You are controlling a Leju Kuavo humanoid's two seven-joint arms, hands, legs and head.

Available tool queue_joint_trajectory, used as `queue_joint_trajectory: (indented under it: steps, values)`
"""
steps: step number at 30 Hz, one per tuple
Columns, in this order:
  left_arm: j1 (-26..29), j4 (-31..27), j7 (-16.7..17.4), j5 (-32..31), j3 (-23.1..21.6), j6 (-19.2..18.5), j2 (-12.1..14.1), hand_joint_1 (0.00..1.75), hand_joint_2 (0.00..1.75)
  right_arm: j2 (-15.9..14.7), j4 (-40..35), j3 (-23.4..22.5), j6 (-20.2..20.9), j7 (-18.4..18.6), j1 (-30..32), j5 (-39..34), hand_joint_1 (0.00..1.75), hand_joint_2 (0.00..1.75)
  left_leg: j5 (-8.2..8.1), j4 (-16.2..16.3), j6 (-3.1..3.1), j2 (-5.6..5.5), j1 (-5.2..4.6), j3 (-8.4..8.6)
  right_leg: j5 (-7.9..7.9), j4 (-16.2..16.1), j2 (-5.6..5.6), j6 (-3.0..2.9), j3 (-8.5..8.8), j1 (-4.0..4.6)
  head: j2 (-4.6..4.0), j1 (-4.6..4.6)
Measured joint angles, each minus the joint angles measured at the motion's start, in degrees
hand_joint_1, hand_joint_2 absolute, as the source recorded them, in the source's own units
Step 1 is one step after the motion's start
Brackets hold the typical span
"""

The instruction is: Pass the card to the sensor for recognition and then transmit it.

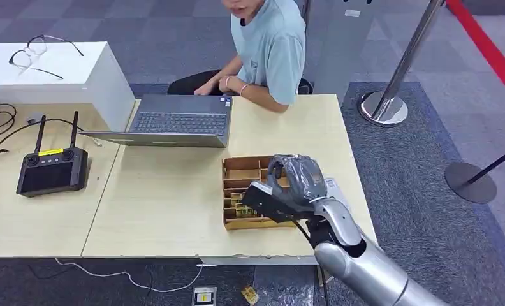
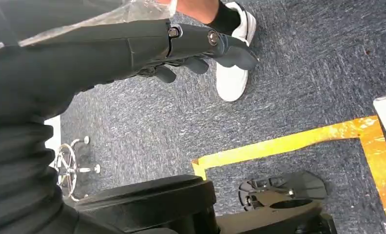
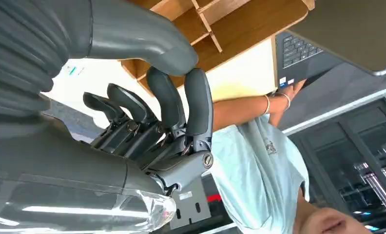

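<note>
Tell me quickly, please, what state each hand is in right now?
Left hand: hangs above the carpet, fingers open, holding nothing.
Right hand: over the compartmented wooden box; whether it holds anything cannot be told.

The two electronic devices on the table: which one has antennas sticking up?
The black handheld controller near the table's left end, two thin antennas rising from its top edge. The grey laptop, open in front of the seated person, has none.

Right hand (image 1: 292,182) raised, fingers seemingly curled; left hand (image 2: 201,46) hangs down.
</note>
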Motion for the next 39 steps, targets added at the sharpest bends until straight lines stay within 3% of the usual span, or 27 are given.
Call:
queue_joint_trajectory:
  steps: [11,15,20,21,29,39]
  values:
    - [0.0,0.0,0.0,0.0,0.0,0.0,-0.1,0.0,1.75,0.5,0.3,0.4,-0.3,-0.5,0.0,-0.4,1.75,1.75,0.0,0.0,0.0,0.0,0.0,0.0,0.0,0.0,0.0,0.0,0.0,0.0,0.0,0.02]
    - [0.0,0.0,0.0,0.0,0.0,0.0,-0.2,0.0,1.75,0.7,1.3,0.9,1.0,-0.5,0.2,-0.6,1.59,1.75,0.0,0.0,0.0,0.0,0.0,-0.01,0.0,0.0,0.0,0.0,-0.01,0.0,0.0,0.02]
    - [0.0,0.0,0.0,-0.3,0.0,0.0,-0.4,0.0,1.75,1.0,3.1,1.7,2.3,-0.8,0.8,-0.6,1.54,1.75,0.0,0.0,0.0,0.0,0.0,-0.01,0.0,0.0,0.0,0.0,-0.01,0.0,0.0,0.02]
    - [0.0,0.0,0.0,-0.4,0.0,0.0,-0.4,0.0,1.75,1.0,3.5,1.9,2.5,-0.9,0.9,-0.6,1.45,1.75,0.0,0.0,0.0,0.0,0.0,-0.01,0.0,0.0,0.0,0.0,-0.01,0.0,0.0,0.02]
    - [0.0,0.0,0.0,-0.6,0.0,0.0,-0.4,0.0,1.75,1.3,6.5,3.2,3.3,-0.9,2.0,-0.6,1.41,1.75,0.0,0.0,0.0,0.0,0.0,-0.01,0.0,0.0,0.0,0.0,-0.02,0.0,0.0,0.02]
    - [0.0,0.0,0.2,-0.7,0.0,0.0,-0.4,0.0,1.75,1.3,9.1,3.8,3.2,-0.9,2.8,-0.3,1.2,1.75,0.0,0.0,0.0,0.0,0.0,-0.01,0.0,0.0,0.0,0.0,-0.01,0.0,0.0,0.0]
